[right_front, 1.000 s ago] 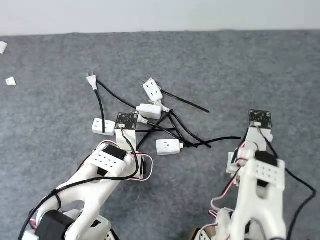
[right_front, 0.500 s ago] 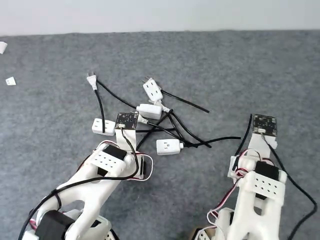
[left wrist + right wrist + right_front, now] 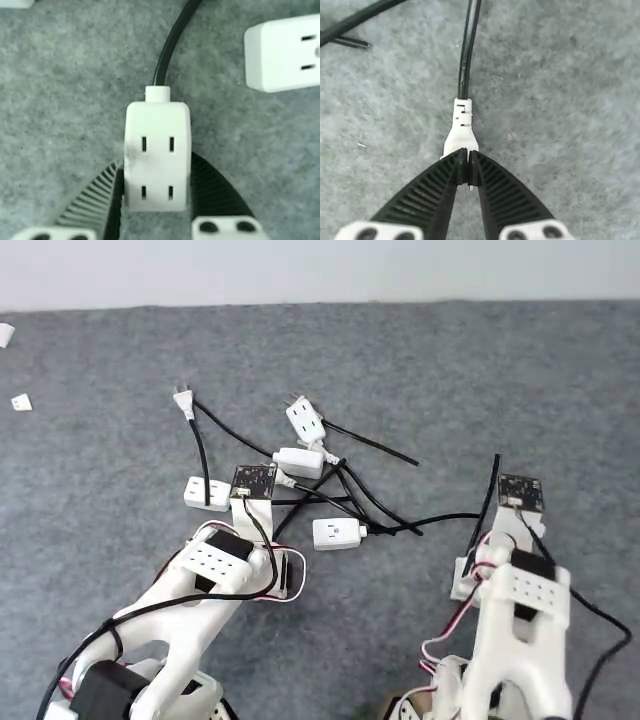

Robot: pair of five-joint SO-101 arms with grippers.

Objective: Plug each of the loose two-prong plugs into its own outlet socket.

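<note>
My left gripper point(image 3: 156, 176) is shut on a white outlet block point(image 3: 157, 135) that has two pairs of slots facing up and a black cord leaving its far end. My right gripper point(image 3: 468, 161) is shut on a white two-prong plug point(image 3: 462, 134), pinched at its prong end, with its black cord point(image 3: 468, 45) running away over the carpet. In the high view the left arm point(image 3: 215, 560) sits at left and the right arm point(image 3: 522, 585) at right. Two loose plugs lie farther back, one at the left point(image 3: 183, 400) and one in the middle point(image 3: 305, 419).
More white outlet blocks lie among tangled black cords: one by the left arm point(image 3: 206, 492), one in the middle point(image 3: 299, 462) and one nearer point(image 3: 337, 533). Another block point(image 3: 282, 52) shows beside the held one. Grey carpet point(image 3: 520, 370) stretches open at back right.
The right arm has drawn back a little toward the near edge, and the black cord in front of it now rises off the carpet. The left arm has kept still.
</note>
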